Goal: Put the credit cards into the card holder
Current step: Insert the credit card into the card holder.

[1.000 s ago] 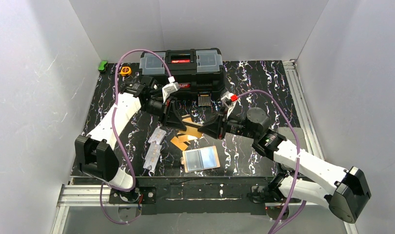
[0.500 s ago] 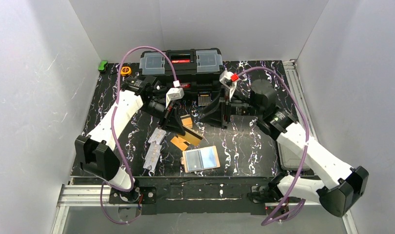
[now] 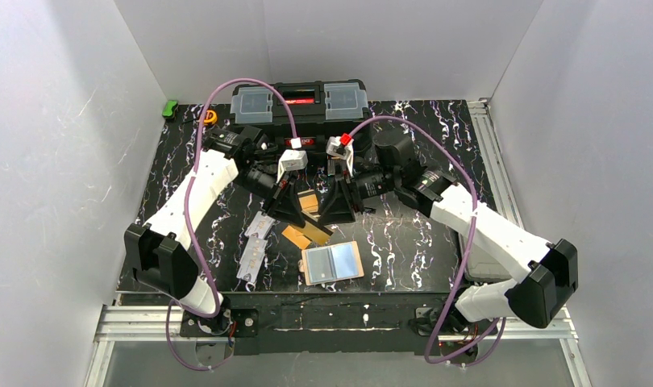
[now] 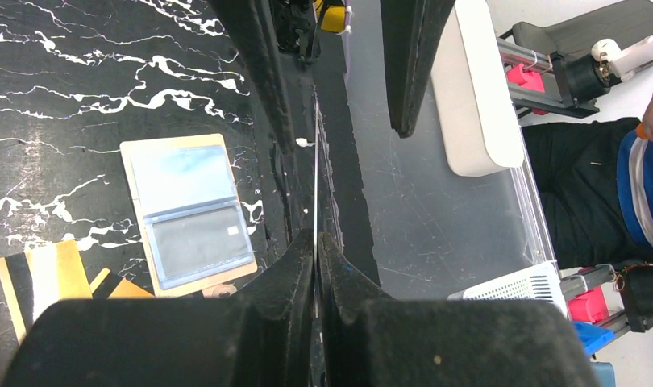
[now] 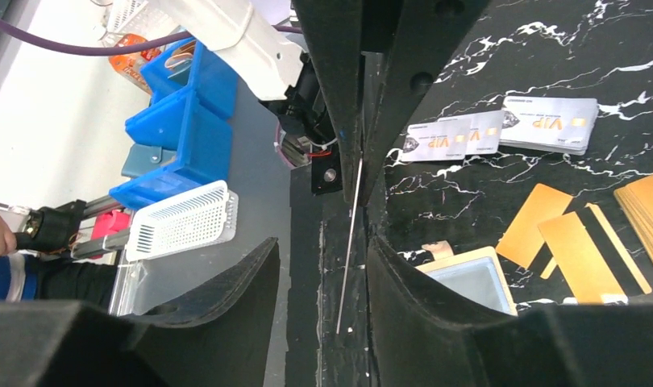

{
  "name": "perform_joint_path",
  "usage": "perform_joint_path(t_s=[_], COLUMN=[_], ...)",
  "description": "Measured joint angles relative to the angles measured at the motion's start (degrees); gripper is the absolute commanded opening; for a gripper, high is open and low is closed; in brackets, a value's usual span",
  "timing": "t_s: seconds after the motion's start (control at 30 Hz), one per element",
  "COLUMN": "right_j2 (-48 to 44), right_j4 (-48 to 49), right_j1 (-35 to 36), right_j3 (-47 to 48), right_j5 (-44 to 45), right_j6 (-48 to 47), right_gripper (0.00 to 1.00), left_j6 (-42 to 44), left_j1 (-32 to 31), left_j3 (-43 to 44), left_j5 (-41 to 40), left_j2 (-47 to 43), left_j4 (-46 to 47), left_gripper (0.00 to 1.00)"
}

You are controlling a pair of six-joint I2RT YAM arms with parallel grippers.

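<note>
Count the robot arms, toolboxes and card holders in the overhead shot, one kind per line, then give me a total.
Robot arms: 2 (left arm, right arm)
Black toolbox: 1
Card holder, lying open: 1
Total: 4

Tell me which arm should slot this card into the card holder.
Left, probably: the left pincer is shut on the card, and the card holder lies open nearby. The right pincer stands open around the card.
</note>
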Motion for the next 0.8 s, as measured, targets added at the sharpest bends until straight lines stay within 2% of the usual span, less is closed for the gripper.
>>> perform_joint_path(t_s=[0.27, 0.6, 0.67, 0.73, 0.8], right_j2=[1.0, 1.6, 1.6, 1.5, 1.4], right_j4=[-0.1, 2.6, 3.8, 5.6, 6.8], right_j1=[2.6, 3.5, 3.6, 3.6, 3.6], right_j3=[0.0, -3.4, -4.5, -6.1, -8.0], right_j5=[1.4, 3.5, 3.6, 3.9, 4.2], right_j6=[-0.2, 1.4, 2.0, 3.0, 3.7], right_gripper=[0.43, 0.11, 0.06, 0.01, 0.01], left_j6=[-0.9, -2.2, -2.4, -2.6, -2.6], left_j1=[-0.6, -0.8, -0.9, -0.9, -1.0], left_j3=[0.0, 0.0, 0.0, 0.0, 0.0], left_j5=[-0.1, -0.2, -0.2, -0.2, -0.2], left_j2=[0.0, 0.0, 0.0, 0.0, 0.0], left_j4=[1.3, 2.0, 2.3, 2.6, 2.9], left_gripper=[0.05, 0.08, 0.12, 0.21, 0.33])
